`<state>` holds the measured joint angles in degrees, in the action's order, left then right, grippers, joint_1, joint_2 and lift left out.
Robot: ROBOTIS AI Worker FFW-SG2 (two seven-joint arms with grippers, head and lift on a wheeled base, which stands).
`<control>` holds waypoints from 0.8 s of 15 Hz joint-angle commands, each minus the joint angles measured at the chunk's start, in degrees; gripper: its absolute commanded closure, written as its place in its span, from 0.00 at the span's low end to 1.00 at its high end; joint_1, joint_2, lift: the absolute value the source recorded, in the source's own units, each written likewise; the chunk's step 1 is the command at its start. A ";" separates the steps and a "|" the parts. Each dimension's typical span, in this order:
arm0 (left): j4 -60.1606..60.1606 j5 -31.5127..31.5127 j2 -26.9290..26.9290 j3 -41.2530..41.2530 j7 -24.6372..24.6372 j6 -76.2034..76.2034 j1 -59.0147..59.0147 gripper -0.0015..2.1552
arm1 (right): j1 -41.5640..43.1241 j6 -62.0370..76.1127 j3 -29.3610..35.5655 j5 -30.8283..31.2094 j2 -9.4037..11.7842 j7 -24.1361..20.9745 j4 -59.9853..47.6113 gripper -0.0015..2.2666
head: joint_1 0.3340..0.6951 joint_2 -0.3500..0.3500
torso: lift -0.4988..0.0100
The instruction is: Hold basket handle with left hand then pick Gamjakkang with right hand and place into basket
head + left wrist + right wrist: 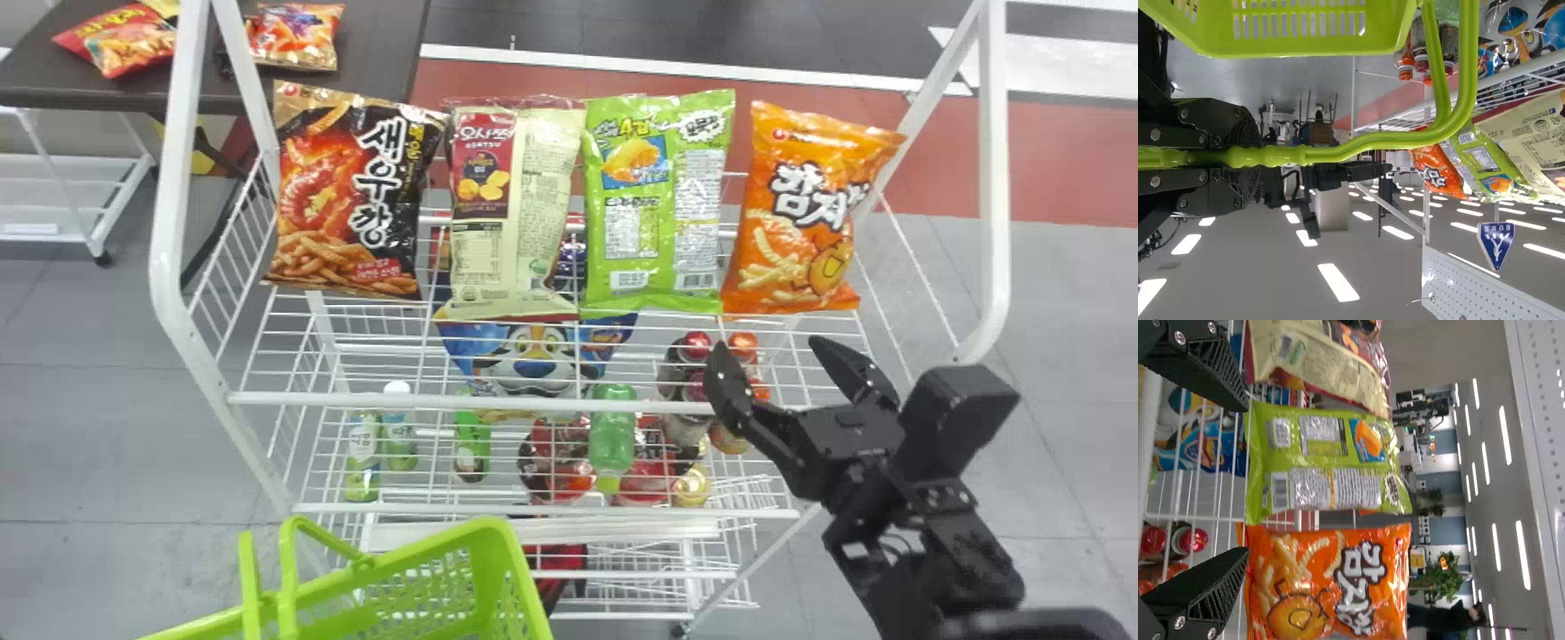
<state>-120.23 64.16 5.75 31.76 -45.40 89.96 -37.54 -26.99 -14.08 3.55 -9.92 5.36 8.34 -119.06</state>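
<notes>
At the right end of the rack's [471, 402] top shelf, the orange Gamjakkang [796, 213] sits just beside a green snack bag [658, 200]. Over that same end of the rack, on its near side, the right gripper [768, 347] has its jaws spread wide with nothing between them, seemingly short of the Gamjakkang, while in front of the rack, toward its left, is the green basket [523, 578], its handle [1365, 143] clamped between the left gripper's [1248, 157] jaws
</notes>
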 commanded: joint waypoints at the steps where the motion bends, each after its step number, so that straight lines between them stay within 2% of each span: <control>1: -0.09 0.09 0.23 -0.03 0.23 0.07 0.45 1.00 | 4.05 -4.86 3.21 -1.68 0.00 0.01 0.14 0.02 | 1.00 0.28 | 0.94; 6: -0.27 0.35 0.75 -0.38 0.75 0.07 1.33 1.00 | 13.98 -16.47 9.10 -2.56 0.17 0.98 2.95 0.02 | 1.00 0.16 | 0.94; 9: -0.35 0.35 0.75 -0.38 0.84 0.07 1.33 1.00 | 19.34 -20.86 9.63 -1.85 0.88 1.60 6.47 0.02 | 1.00 0.11 | 0.94; 12: -0.35 0.35 0.75 -0.47 0.93 0.07 1.33 1.00 | 23.21 -22.44 9.10 -0.62 0.88 2.21 9.98 0.02 | 1.00 0.11 | 0.94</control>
<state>-120.57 64.51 6.52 31.30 -44.47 89.96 -36.21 -5.60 -35.80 12.84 -11.15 6.24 10.62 -110.70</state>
